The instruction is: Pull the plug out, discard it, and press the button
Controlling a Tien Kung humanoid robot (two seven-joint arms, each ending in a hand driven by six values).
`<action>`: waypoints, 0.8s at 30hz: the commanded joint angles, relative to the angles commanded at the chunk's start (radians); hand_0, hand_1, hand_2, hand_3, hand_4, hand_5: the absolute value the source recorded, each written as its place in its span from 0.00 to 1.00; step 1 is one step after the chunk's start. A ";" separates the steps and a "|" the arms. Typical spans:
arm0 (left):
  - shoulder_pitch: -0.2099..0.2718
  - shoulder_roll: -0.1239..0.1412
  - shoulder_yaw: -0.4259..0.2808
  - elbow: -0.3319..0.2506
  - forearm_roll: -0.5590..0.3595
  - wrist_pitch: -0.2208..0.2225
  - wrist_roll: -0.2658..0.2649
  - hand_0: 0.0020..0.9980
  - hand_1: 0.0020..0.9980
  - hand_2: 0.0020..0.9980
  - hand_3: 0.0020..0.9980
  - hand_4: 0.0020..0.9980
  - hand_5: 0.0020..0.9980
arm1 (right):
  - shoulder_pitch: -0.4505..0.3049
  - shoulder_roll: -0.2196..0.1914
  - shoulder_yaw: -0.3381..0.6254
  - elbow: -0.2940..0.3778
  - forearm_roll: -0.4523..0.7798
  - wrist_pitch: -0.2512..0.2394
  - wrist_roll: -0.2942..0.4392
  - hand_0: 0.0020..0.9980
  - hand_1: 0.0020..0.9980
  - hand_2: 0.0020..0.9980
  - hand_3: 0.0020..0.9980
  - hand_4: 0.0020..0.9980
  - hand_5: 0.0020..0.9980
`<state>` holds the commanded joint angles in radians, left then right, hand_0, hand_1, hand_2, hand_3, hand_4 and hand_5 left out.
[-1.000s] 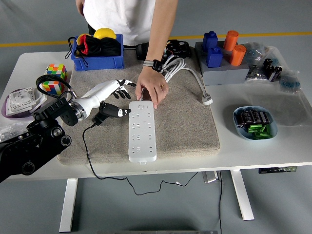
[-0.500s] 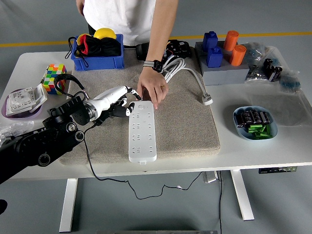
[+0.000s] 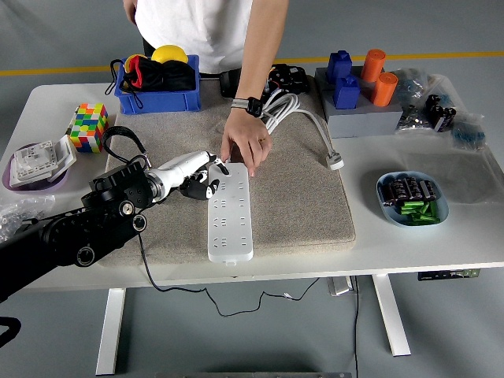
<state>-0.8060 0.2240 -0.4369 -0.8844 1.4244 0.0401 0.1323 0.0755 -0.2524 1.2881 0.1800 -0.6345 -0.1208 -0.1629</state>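
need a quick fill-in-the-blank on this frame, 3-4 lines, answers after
1. The white power strip lies on a grey ____.
2. A person's hand rests on the strip's ____ end.
3. The left hand reaches toward the strip from the picture's ____.
4. The Rubik's cube sits ____ of the blue bin in the picture.

Answers: mat; far; left; left

A person's hand [image 3: 248, 146] blocks the power strip's [image 3: 230, 216] far end; its near end lies open.
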 joint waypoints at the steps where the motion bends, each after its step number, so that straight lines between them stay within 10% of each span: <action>1: -0.003 -0.002 0.007 0.005 -0.003 0.002 -0.001 0.01 0.00 0.04 0.69 0.39 0.00 | 0.000 0.000 -0.001 0.000 0.000 0.000 -0.001 0.75 0.66 0.65 0.62 0.66 0.50; 24: -0.055 -0.042 0.067 0.073 -0.029 -0.007 0.011 0.01 0.00 0.03 0.69 0.39 0.00 | -0.001 -0.006 -0.011 0.000 0.004 0.000 -0.001 0.75 0.66 0.65 0.62 0.66 0.50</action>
<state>-0.8612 0.1819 -0.3695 -0.8116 1.3954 0.0335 0.1437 0.0743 -0.2586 1.2770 0.1800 -0.6308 -0.1212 -0.1642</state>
